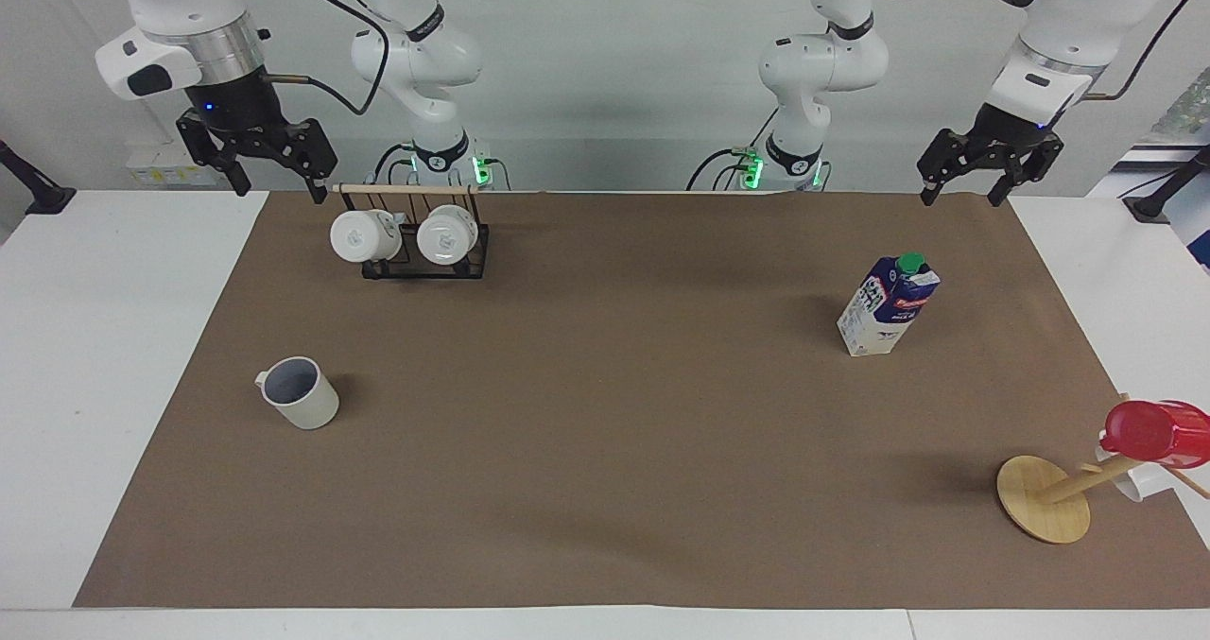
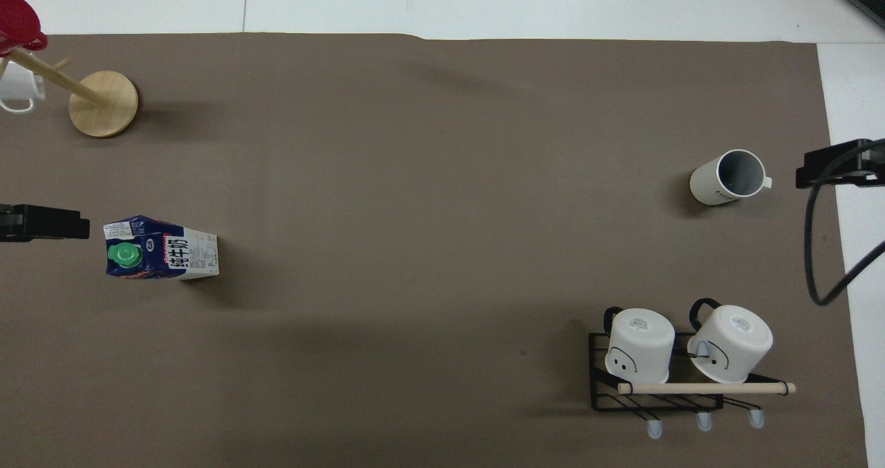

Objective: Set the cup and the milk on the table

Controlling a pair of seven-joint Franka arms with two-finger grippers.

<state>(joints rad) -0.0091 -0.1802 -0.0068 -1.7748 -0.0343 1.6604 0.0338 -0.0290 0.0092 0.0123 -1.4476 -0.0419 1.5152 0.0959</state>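
- cup (image 1: 300,393): upright on table (image 1: 605,432), facing view 8 o'clock from centre; probably rigid, light, grip across rim.
- milk (image 1: 888,305): upright at 2 o'clock; tall, likely tippy, squeeze mid-body.
- left gripper (image 1: 964,189), right gripper (image 1: 276,184): fingers wide, empty, raised over the paper's two side edges.

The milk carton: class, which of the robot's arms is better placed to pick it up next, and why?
Probably the left. The milk carton stands upright toward the left arm's end of the table, near the open, empty left gripper. The right gripper, also open, hangs at the other end, closer to the cup.
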